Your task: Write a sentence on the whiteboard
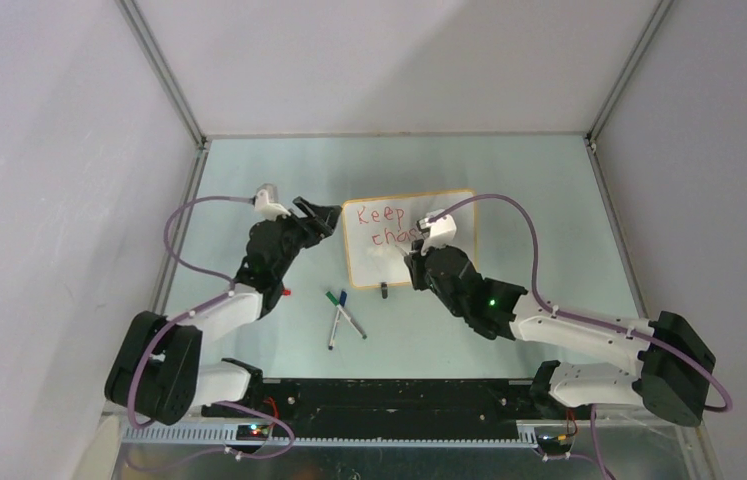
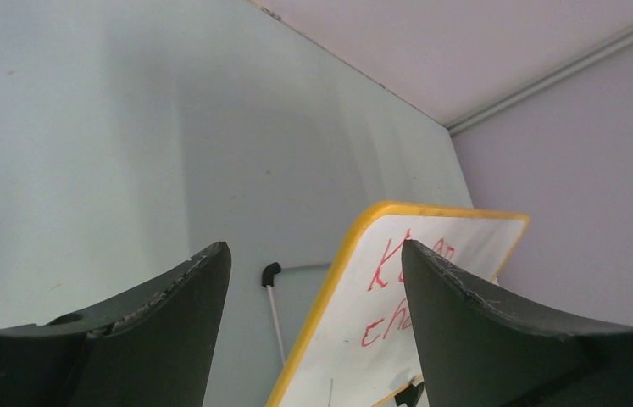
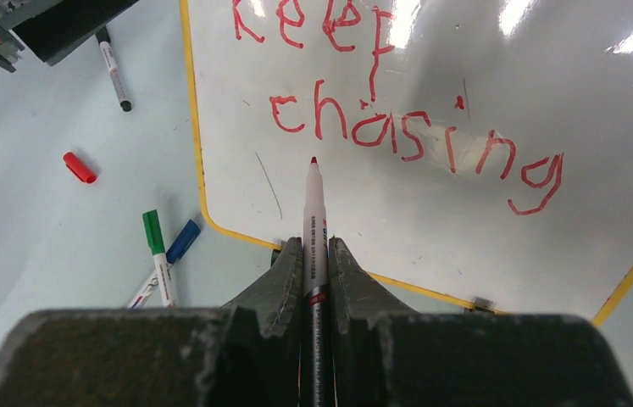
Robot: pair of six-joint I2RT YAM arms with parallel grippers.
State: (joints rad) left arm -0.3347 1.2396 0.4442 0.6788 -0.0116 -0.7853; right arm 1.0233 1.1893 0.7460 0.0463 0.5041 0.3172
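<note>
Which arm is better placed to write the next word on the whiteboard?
Right. The right claw grips the red marker, tip over the whiteboard below the sentence; the left claw stands open, holding no marker.

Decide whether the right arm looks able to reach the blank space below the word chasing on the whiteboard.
Probably yes: the right claw grips a red marker whose tip sits over the whiteboard just under the written sentence, and nothing lies on that bare patch.

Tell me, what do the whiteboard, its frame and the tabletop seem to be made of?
The whiteboard looks like a glossy coated sheet, perhaps melamine or painted metal: bright glare patches sit on it. Its frame seems smooth yellow-orange plastic, rounded at the corner. The table looks like pale green matte laminate or mat: only soft reflections, faint specks.
</note>
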